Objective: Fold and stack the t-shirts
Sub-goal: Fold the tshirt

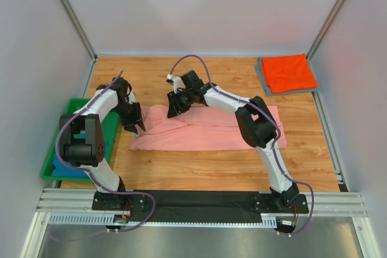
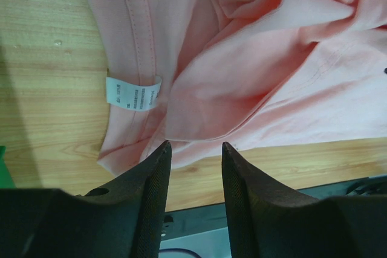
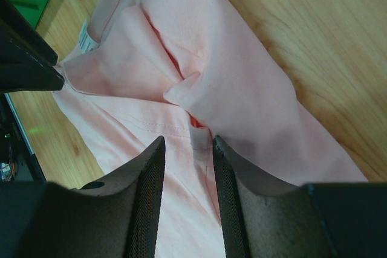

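A salmon-pink t-shirt lies folded lengthwise across the middle of the table, rumpled at its left end. My left gripper hovers open at that left end, its fingertips just over the shirt's near hem with nothing between them. A white label shows beside the hem. My right gripper stands open above the shirt's back left part, jaws straddling a raised crease of pink cloth. An orange-red t-shirt lies folded on a grey one at the back right.
A green bin stands at the table's left edge beside the left arm, with teal-blue cloth in it. Grey walls close in the back and both sides. A black rail runs along the near edge.
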